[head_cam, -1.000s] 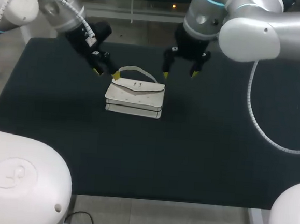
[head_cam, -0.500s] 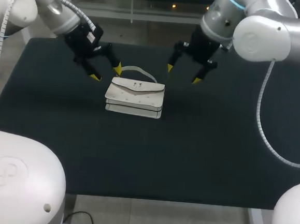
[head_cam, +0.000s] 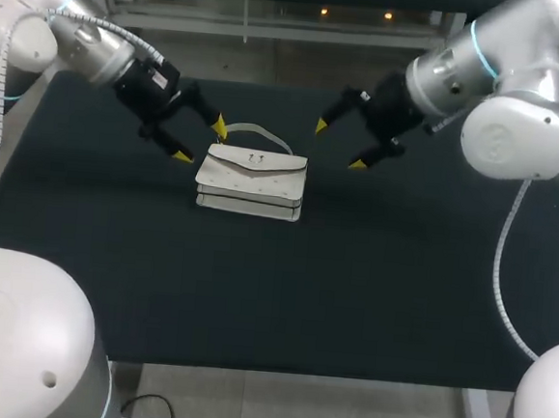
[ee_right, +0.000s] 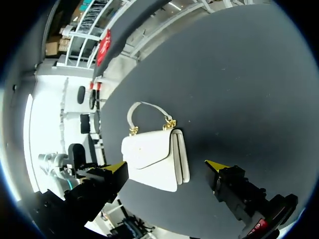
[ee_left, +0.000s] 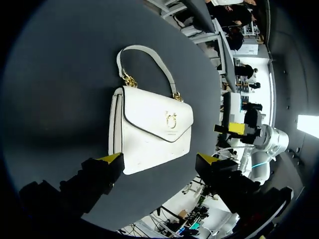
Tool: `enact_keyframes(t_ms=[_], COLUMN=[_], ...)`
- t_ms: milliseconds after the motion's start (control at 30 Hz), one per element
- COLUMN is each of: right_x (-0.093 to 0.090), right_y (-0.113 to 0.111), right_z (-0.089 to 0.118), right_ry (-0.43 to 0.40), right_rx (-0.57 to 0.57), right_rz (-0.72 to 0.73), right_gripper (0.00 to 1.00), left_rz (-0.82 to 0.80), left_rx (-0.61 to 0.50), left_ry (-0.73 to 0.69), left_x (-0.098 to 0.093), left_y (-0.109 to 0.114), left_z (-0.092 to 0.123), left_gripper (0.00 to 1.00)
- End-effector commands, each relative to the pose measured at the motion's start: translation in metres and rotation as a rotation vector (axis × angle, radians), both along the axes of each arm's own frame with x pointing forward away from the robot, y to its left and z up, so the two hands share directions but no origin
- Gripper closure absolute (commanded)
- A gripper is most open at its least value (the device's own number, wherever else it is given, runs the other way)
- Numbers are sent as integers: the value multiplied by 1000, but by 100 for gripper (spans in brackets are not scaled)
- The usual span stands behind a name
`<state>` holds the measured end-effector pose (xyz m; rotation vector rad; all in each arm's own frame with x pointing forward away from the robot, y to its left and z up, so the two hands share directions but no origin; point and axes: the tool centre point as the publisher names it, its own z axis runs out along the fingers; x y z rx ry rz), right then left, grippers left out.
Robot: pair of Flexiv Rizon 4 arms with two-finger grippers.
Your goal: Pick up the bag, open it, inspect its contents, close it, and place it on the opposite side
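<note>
Both arms had swung outward; left end effector (head_cam: 200, 142) and right end effector (head_cam: 339, 144) hung spread apart, flanking the white handbag (head_cam: 252, 181).

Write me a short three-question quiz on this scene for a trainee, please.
1. Fill in: the left gripper and the right gripper are both ___.
2. What holds the bag? A) left gripper B) right gripper C) neither; it lies on the table
3. True or false: the bag's flap is open.
Key: 1 open; 2 C; 3 false.
</note>
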<state>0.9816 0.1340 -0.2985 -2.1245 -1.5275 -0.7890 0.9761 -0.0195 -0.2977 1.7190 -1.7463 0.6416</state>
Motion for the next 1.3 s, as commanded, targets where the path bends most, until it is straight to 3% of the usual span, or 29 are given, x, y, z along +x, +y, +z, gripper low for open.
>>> enact_keyframes(t_ms=[33,300,367,800,1300], right_x=[-8,-8,-5,10,20], right_y=[-3,-3,1,21,42], right_z=[-4,-4,-8,-33,-52], right_ry=[-75,-75,-73,-54,-14], right_rx=[101,101,101,309,430], right_rz=[-33,-33,-22,80,142], right_gripper=[0,0,0,0,0], left_rz=[52,41,11,78,91], left_rx=[33,30,-18,-216,-292], left_ry=[-3,-20,-20,-30,-7], left_x=[-6,-6,-3,15,36], left_y=[6,0,-5,7,-4], left_z=[1,-3,-9,-31,-47], left_gripper=[0,0,0,0,0])
